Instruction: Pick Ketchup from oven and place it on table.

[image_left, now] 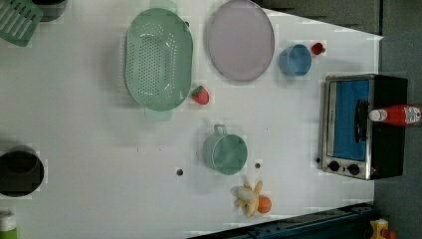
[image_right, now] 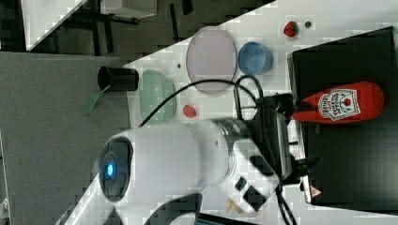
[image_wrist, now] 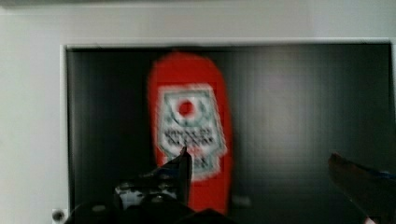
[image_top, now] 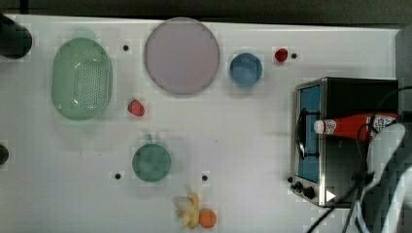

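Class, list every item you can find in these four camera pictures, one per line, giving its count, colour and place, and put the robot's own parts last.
Ketchup: 1, red with white cap, lying on top of the oven.
Oven: 1, black and silver, blue door, at the top view's right.
Table: 1, white, under everything.
Colander: 1, green, at the top view's left.
Plate: 1, pale purple, far edge.
Bowl: 1, blue, beside the plate.
Mug: 1, green, centre.
Strawberries: 2, red, one by the colander, one near the bowl.
Banana: 1, yellow, near edge.
Orange fruit: 1, orange, touching the banana.
Gripper: 1, black, open, above the Ketchup.
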